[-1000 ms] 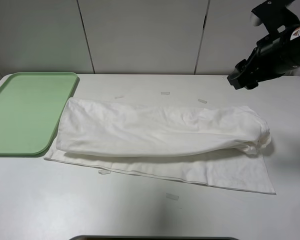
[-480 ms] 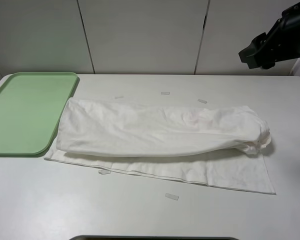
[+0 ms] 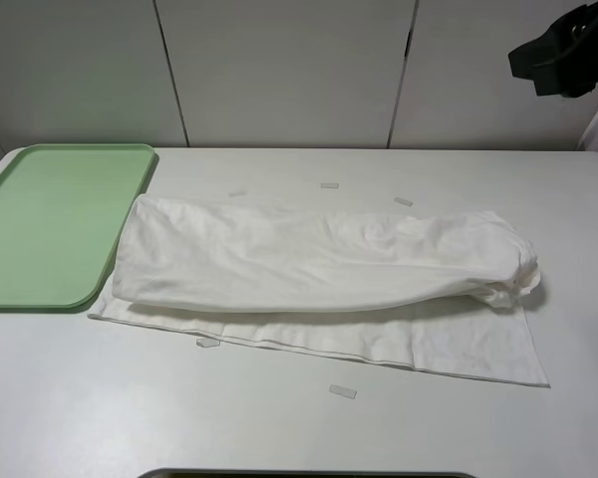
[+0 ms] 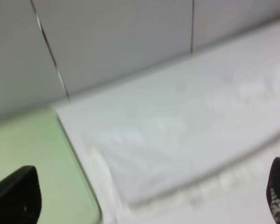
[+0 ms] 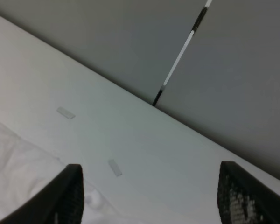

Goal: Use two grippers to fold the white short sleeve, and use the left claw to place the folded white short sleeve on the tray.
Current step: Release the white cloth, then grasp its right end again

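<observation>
The white short sleeve (image 3: pixel 319 264) lies on the table (image 3: pixel 279 428) as a long band folded lengthwise. A puffy upper layer rests over a flat lower one, whose hem shows along the near edge, and one end is bunched into a knot of creases. It sits below and ahead of the left pincer (image 4: pixel 147 193), whose two black fingers (image 4: pixel 14 196) stand far apart with nothing between them, so that claw is open and empty (its view is badly blurred, but the gap is plain). The tray (image 3: pixel 50 219), pale green and flat, is also below this pincer, off to one side of it. The tray's long rim runs right beside the shirt's smoother end; I cannot tell whether cloth and rim touch.

The right pincer (image 5: pixel 154 196) hangs high above the table, beyond the bunched end of the shirt and well apart from it. Its jaws are spread wide and grip nothing. Beneath it the shirt's edge shows on the table, with two of the small pale strips (image 5: pixel 65 112) lying on bare table just past the cloth. The tray is far from this pincer, at the opposite end of the shirt. Grey wall panels (image 3: pixel 279 70) rise behind the table.
</observation>
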Available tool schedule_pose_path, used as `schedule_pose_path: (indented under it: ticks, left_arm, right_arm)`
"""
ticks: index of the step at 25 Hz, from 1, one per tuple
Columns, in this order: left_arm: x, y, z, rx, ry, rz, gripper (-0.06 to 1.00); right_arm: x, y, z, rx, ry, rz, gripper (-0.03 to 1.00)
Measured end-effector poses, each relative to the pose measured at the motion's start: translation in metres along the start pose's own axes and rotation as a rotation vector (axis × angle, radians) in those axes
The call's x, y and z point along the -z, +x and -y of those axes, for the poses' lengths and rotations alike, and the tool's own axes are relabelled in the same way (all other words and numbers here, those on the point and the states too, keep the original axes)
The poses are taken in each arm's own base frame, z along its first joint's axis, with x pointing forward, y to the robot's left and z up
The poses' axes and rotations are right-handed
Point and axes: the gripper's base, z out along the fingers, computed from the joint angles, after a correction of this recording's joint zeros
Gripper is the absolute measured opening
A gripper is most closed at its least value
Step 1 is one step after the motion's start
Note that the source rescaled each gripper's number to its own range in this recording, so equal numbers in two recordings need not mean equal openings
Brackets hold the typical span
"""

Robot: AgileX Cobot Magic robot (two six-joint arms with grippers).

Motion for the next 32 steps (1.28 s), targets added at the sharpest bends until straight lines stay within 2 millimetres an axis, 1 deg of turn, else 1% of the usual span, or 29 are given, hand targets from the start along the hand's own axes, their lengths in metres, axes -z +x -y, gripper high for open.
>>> schedule_pose_path:
  ticks: [4, 5, 8, 12, 13, 15, 19, 22, 26, 32]
  left_arm:
    - [-0.014, 0.023, 0.002, 0.061, 0.022, -0.185, 0.97]
    - [-0.018, 0.03, 0.002, 0.065, 0.028, -0.234, 0.97]
    - [-0.034, 0.05, 0.003, 0.074, 0.042, -0.346, 0.97]
    - [-0.057, 0.08, 0.004, 0.086, 0.062, -0.474, 0.97]
    - [-0.057, 0.08, 0.004, 0.086, 0.062, -0.474, 0.97]
    - [-0.065, 0.093, 0.005, 0.088, 0.068, -0.525, 0.97]
    - [-0.067, 0.093, 0.005, 0.109, 0.052, -0.462, 0.97]
    - [-0.069, 0.1, 0.005, 0.17, 0.031, -0.44, 0.97]
    - [-0.065, 0.101, 0.005, 0.195, 0.015, -0.401, 0.97]
    - [-0.053, 0.105, 0.007, 0.186, 0.008, -0.303, 0.96]
  right_arm:
    - [0.008, -0.003, 0.001, 0.0, 0.009, 0.023, 0.68]
    - [0.017, -0.006, 0.002, -0.003, 0.02, 0.053, 0.68]
    - [0.027, -0.008, 0.002, -0.005, 0.031, 0.083, 0.68]
    - [0.028, -0.009, 0.003, -0.006, 0.033, 0.089, 0.68]
    - [0.028, -0.009, 0.003, -0.009, 0.032, 0.09, 0.68]
    - [0.028, -0.009, 0.002, -0.014, 0.03, 0.089, 0.68]
    - [0.028, -0.009, 0.002, -0.018, 0.027, 0.089, 0.68]
    - [0.028, -0.009, 0.002, -0.018, 0.028, 0.089, 0.68]
    - [0.028, -0.009, 0.002, -0.03, 0.023, 0.092, 0.68]
    - [0.028, -0.009, 0.001, -0.049, 0.016, 0.095, 0.68]
